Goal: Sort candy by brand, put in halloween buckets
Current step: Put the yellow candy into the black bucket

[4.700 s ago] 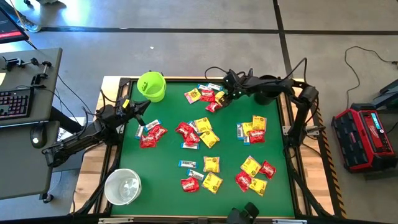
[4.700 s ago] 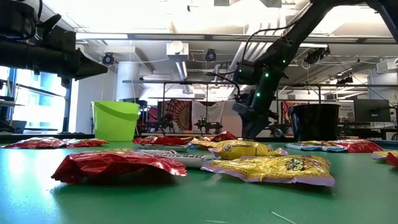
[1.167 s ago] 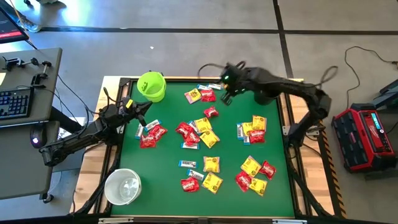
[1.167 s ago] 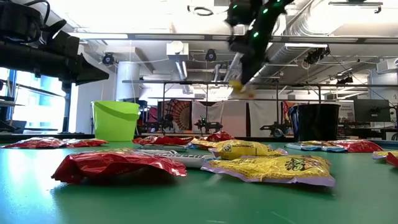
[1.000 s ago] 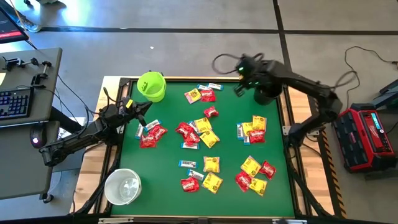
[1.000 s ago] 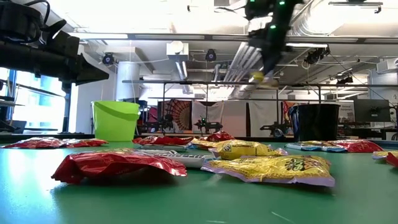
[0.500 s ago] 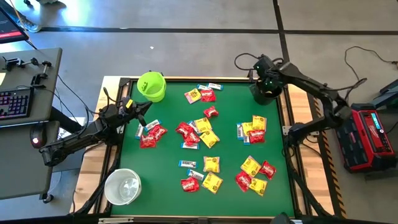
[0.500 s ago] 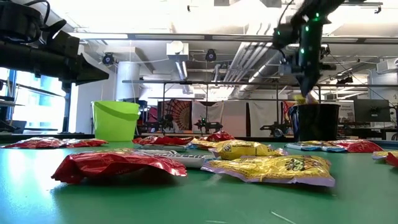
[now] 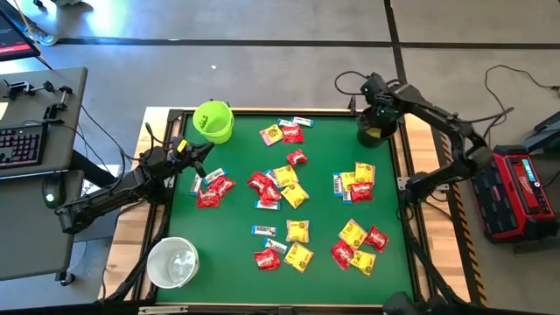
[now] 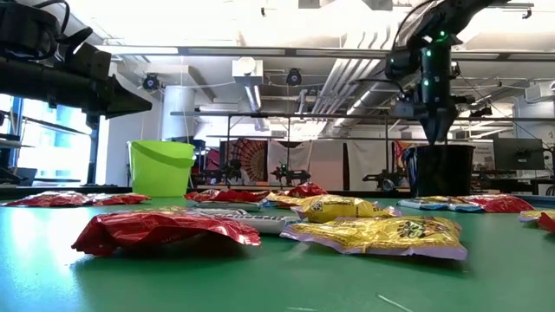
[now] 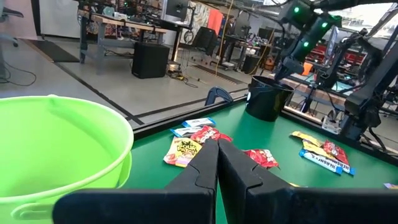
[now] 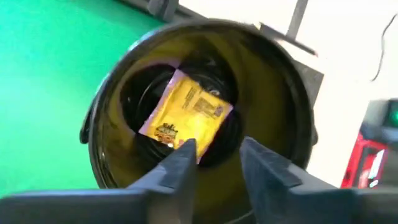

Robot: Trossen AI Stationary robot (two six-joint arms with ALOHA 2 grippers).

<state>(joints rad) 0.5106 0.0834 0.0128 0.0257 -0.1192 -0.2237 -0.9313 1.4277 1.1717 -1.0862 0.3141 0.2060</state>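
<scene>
My right gripper (image 12: 217, 158) hangs open, pointing down, over the mouth of the black bucket (image 12: 106, 155) at the table's far right corner (image 9: 372, 136). A yellow candy packet (image 12: 186, 115) lies inside that bucket, beyond the fingertips and clear of them. My left gripper (image 11: 217, 155) is shut on nothing and held level above the table's left edge (image 9: 199, 150), just near of the lime green bucket (image 9: 213, 121). The white bucket (image 9: 172, 262) stands at the near left corner. Red, yellow and white-and-blue candy (image 9: 280, 184) lies scattered on the green table.
A candy cluster (image 9: 282, 133) lies between the green and black buckets at the far edge. Other clusters lie at the middle right (image 9: 354, 182) and near right (image 9: 359, 245). The left arm (image 9: 105, 201) reaches in over the left edge. A red case (image 9: 512, 188) sits on the floor to the right.
My right gripper has carried a yellow packet toward the table's far right corner, risen over the black bucket and tipped steeper. It has opened and let the packet go, and the packet now lies inside the bucket.
</scene>
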